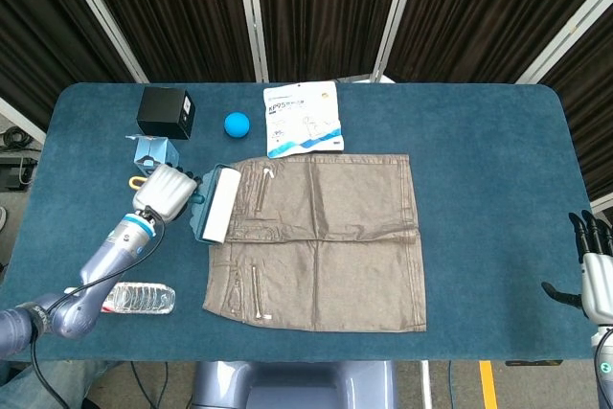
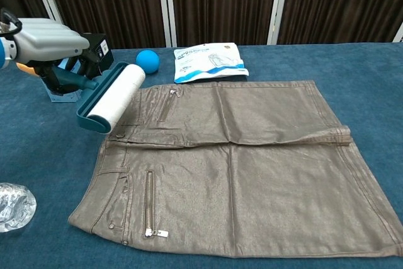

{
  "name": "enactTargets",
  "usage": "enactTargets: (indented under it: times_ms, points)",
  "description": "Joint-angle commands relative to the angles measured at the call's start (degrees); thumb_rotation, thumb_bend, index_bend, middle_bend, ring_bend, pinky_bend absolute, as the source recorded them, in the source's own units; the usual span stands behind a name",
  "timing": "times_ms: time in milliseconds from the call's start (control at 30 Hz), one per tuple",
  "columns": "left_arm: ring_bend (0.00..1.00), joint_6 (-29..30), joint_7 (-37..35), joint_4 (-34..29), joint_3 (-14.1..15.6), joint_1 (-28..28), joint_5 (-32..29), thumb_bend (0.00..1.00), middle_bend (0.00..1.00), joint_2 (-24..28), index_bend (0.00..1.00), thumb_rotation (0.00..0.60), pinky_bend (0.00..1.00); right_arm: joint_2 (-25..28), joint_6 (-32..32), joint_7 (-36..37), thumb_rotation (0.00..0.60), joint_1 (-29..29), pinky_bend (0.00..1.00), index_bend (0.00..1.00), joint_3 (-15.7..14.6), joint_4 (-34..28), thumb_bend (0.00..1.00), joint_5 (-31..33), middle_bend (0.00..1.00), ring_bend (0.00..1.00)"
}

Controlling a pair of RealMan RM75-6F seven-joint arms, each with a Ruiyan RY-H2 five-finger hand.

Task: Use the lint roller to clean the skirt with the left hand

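Head view: left robot hand (image 1: 169, 191) grips the lint roller (image 1: 217, 204) by its handle, roller at the skirt's (image 1: 326, 237) waistband edge. Best to lower it flat, then roll across the fabric. Right robot hand (image 1: 596, 270) idle, state unclear.

Chest view: roller (image 2: 113, 97) white, teal-backed, tilted; skirt (image 2: 252, 168) brownish, shiny, flat on counter (image 2: 38, 155).

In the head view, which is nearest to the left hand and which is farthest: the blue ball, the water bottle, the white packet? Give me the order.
Measured from the left hand holding the lint roller:
1. Blue ball, behind it and slightly toward the right.
2. Water bottle, at the table's front edge, below the hand in the view.
3. White packet, at the back, behind the skirt.
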Motion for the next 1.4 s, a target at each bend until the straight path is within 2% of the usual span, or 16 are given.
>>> enactTargets:
  times_ms: [33,433,633,700,1167,1400]
  points:
    - [0.45,-0.89,2.71,0.48,1.66,-3.01,-3.9,0.85,0.46,-1.6,0.63,0.6,0.49,0.03,-0.32,0.13,0.6,0.12,0.0,0.0,0.17,0.25,0.0,0.56,0.0,0.0]
    - [0.45,-0.03,7.92,-0.23,5.29,-7.72,-5.95,0.85,0.46,-4.06,0.64,0.6,0.49,0.27,-1.14,1.24,0.6,0.29,0.0,0.0,0.53,1.11,0.0,2.12,0.0,0.0]
    - [0.45,1.19,13.35,-0.95,6.71,-11.26,-8.22,0.86,0.46,-6.62,0.64,0.6,0.49,0.57,-1.38,2.29,0.6,0.34,0.0,0.0,0.83,1.35,0.0,2.55,0.0,0.0]
    - [0.45,2.33,17.72,-1.51,7.4,-13.8,-8.53,0.86,0.46,-9.17,0.64,0.6,0.49,0.85,-1.39,3.08,0.6,0.27,0.0,0.0,0.98,1.4,0.0,2.63,0.0,0.0]
    - [0.45,7.2,28.3,-4.27,8.58,-22.46,-16.3,0.86,0.46,-17.72,0.65,0.6,0.49,1.89,-1.6,5.72,0.6,-0.04,0.0,0.0,1.17,1.72,0.0,2.87,0.0,0.0]
    - [0.45,8.27,29.42,-4.71,8.17,-25.87,-18.72,0.86,0.46,-20.8,0.65,0.6,0.49,2.41,-1.05,7.01,0.6,-0.48,0.0,0.0,1.37,1.77,0.0,2.89,0.0,0.0]
